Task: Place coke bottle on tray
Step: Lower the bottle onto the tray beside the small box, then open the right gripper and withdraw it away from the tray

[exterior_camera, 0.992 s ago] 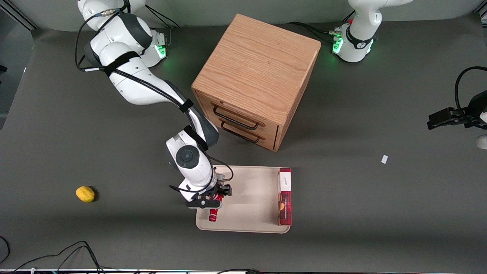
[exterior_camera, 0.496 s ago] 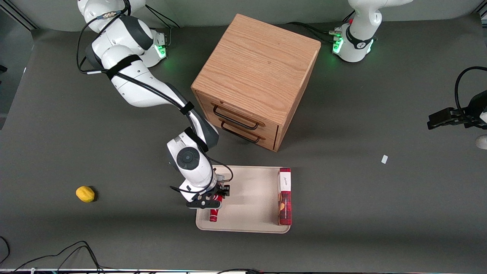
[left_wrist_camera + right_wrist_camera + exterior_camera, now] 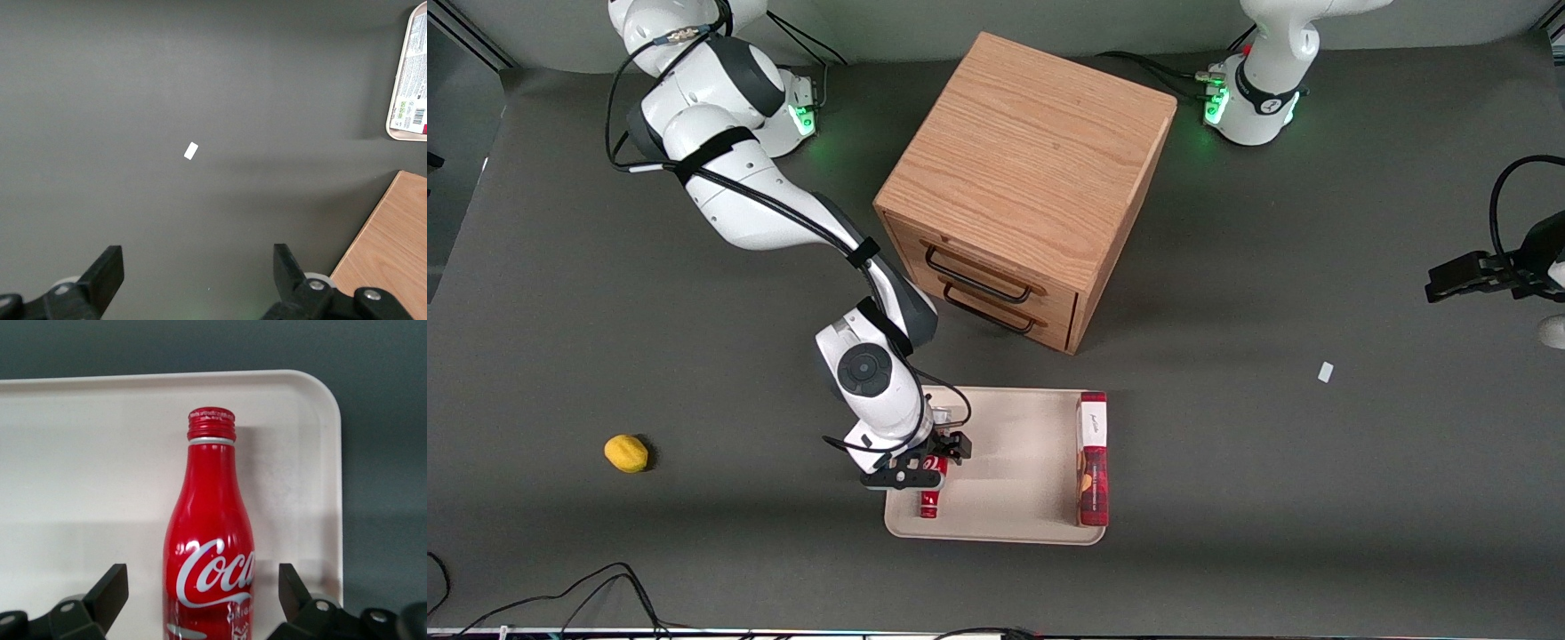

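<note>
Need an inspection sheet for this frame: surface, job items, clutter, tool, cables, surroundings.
Surface: dark grey table mat.
Job's things: coke bottle lies on the tray, near the end toward the working arm, cap toward the front camera.
Clutter: red box on the tray's end toward the parked arm; yellow fruit and white scrap on the mat.
Grippers: tool over the bottle, fingers open, apart from it on both sides.
Cables: black loops at the table's near edge.
Surroundings: wooden drawer cabinet, both drawers shut.

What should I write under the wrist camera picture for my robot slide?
Open gripper straddling the coke bottle, which lies on the tray.
</note>
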